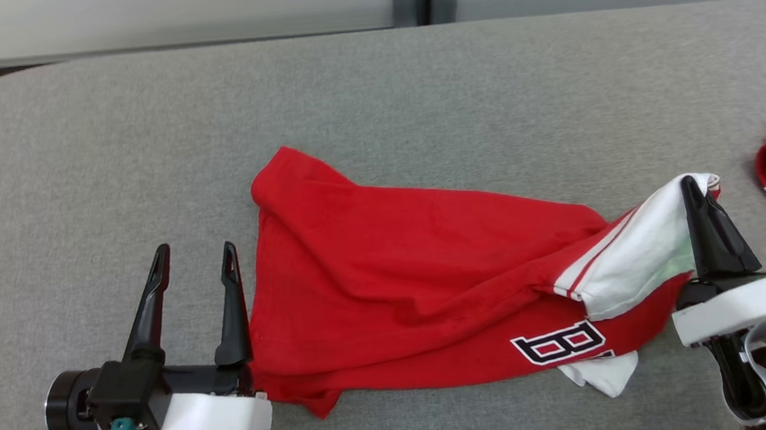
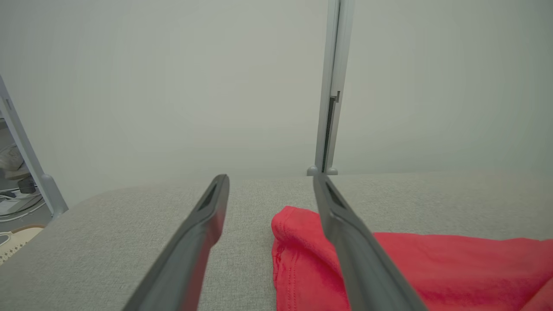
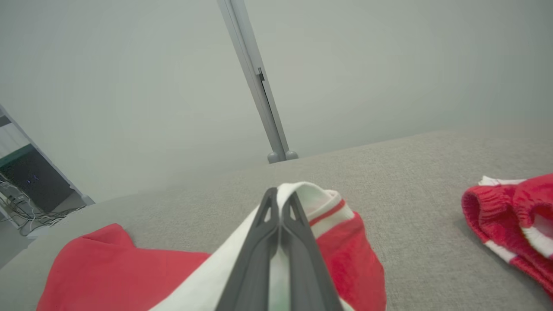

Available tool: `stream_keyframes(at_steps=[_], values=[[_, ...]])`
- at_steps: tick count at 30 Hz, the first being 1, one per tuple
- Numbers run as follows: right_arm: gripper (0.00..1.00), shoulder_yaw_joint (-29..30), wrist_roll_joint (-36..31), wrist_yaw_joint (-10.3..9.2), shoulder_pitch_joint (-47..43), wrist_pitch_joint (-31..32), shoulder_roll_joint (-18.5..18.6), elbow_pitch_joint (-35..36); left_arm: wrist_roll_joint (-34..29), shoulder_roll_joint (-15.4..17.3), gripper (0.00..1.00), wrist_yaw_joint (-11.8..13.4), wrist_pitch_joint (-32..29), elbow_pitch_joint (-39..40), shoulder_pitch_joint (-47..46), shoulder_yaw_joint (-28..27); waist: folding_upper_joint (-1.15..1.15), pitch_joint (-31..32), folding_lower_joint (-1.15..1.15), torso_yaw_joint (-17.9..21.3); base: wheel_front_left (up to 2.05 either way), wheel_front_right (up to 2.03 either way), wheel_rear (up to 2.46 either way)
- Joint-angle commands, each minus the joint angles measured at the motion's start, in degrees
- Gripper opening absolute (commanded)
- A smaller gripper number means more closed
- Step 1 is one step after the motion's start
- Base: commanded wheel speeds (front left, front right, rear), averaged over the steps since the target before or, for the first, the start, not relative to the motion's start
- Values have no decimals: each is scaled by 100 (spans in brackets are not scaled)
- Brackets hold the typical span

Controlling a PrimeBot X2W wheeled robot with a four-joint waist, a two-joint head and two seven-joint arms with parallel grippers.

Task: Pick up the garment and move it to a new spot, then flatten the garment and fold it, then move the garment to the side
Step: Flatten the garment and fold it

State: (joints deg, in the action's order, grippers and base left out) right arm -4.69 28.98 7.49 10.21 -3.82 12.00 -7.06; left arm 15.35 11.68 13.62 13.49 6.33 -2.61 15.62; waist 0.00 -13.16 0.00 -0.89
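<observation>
Head view | garment (image 1: 427, 272) long axis left-right | right tool (image 1: 689, 181) clenched on its end | left tool (image 1: 196, 248) released

Bright, even, diffuse light in all 3 views, approx. from overhead; no glare or hot spots. Head view is sharp edge to edge: the grey table (image 1: 374, 94) weave reads clearly, the red garment (image 1: 414, 273) is saturated w/ soft shadows in its folds. Both wrist views are hazy & low-contrast in the upper half, the wall (image 2: 173, 86) washed out. Left gripper (image 2: 271, 176) goes soft and out of focus toward frame bottom. Second red cloth (image 3: 510, 220) has a soft shadow at its left. Post (image 2: 330, 86) is straight mid-frame; little edge warp.
</observation>
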Motion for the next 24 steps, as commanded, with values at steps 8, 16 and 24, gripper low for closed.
stream_keyframes(at_steps=[8,16,24], values=[[100,-243,177,0,385,-329,135,-940,-38,-89,100,-89,105,-257,-311,52,0,-308,0,-228,0,0,0],[100,-269,-7,0,-290,-814,497,-539,36,-58,100,-62,137,-400,-102,-45,0,-43,0,-4,0,0,0],[100,90,-541,0,-1205,-645,648,548,116,58,100,6,145,-419,348,-164,0,416,0,286,0,0,0]])
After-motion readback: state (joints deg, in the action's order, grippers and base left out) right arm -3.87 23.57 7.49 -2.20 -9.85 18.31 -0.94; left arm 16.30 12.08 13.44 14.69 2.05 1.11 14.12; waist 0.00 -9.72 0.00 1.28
